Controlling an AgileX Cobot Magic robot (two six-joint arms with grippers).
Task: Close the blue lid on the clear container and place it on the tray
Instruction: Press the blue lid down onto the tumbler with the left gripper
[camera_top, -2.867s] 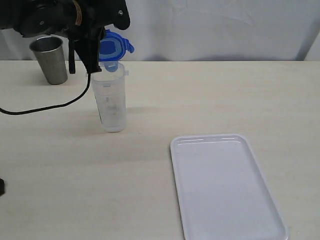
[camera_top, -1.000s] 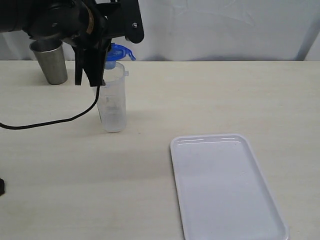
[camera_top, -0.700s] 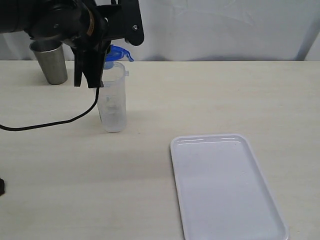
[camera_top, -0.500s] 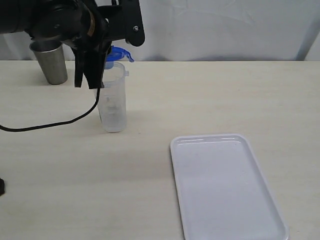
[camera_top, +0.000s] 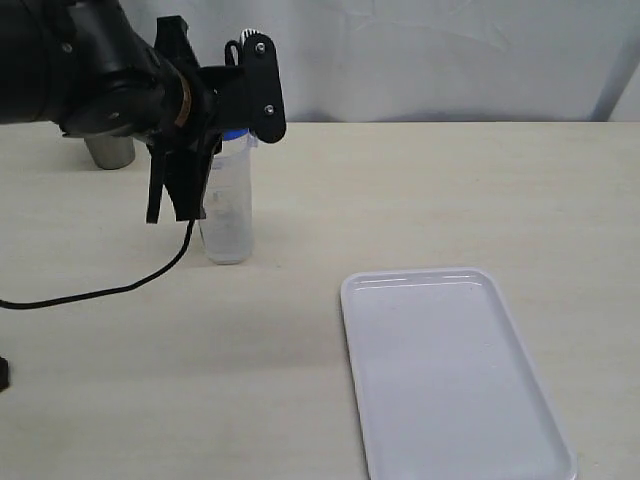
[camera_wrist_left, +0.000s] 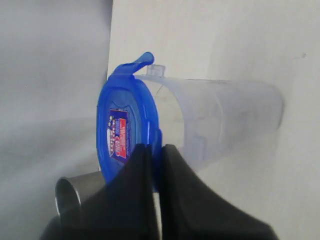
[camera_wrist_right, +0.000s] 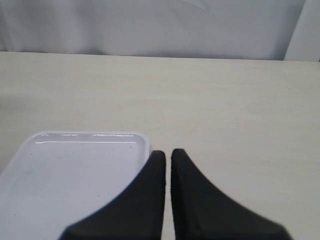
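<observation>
The exterior camera stood off the tabletop (camera_top: 450, 190), raised and tilted down toward a white backdrop (camera_top: 450, 50). It was far enough back to take in the tray (camera_top: 455, 370) and the clear container (camera_top: 228, 215) together. The left wrist camera looked along the left end effector (camera_wrist_left: 156, 148), very close on the blue lid (camera_wrist_left: 125, 135). The right wrist camera looked low along the right end effector (camera_wrist_right: 167, 154) toward the backdrop. The exterior view shared lid and container with the left wrist view, and the tray's far rim with the right.

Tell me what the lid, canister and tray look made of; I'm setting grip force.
The blue lid: opaque glossy plastic, likely, with a moulded flap. The clear container: translucent, slightly frosted plastic; the table shows through it. The tray: smooth white plastic, apparently, with soft reflections near its rim.
</observation>
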